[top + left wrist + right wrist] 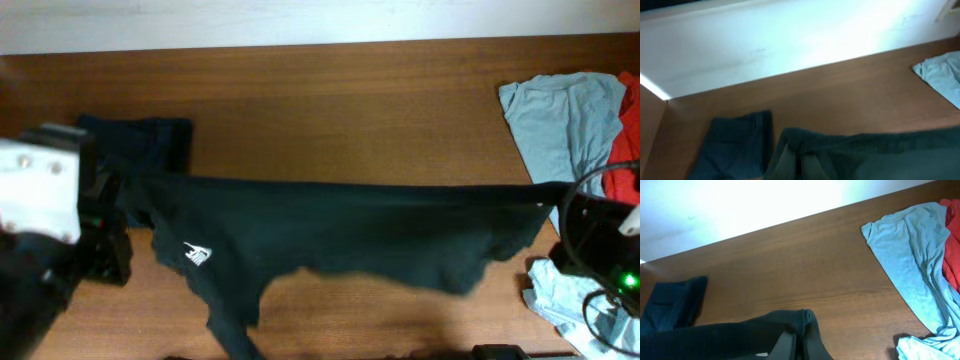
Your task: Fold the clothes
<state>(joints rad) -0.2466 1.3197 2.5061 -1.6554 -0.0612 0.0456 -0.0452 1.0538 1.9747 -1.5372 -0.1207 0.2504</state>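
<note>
The black T-shirt (330,225) is pulled out in a long line across the middle of the frame, over the brown table (350,100). The left claw (128,188) is closed tight on its left end. The right claw (556,196) is closed tight on its right end. A dark-navy cloth (150,135) lies at the upper left. A light-blue shirt (560,120) and a red cloth (628,140) lie at the upper right.

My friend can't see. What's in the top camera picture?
A black T-shirt is held stretched between the left gripper and right gripper over a table. A navy garment lies at left; a light-blue shirt and red cloth at right.
</note>
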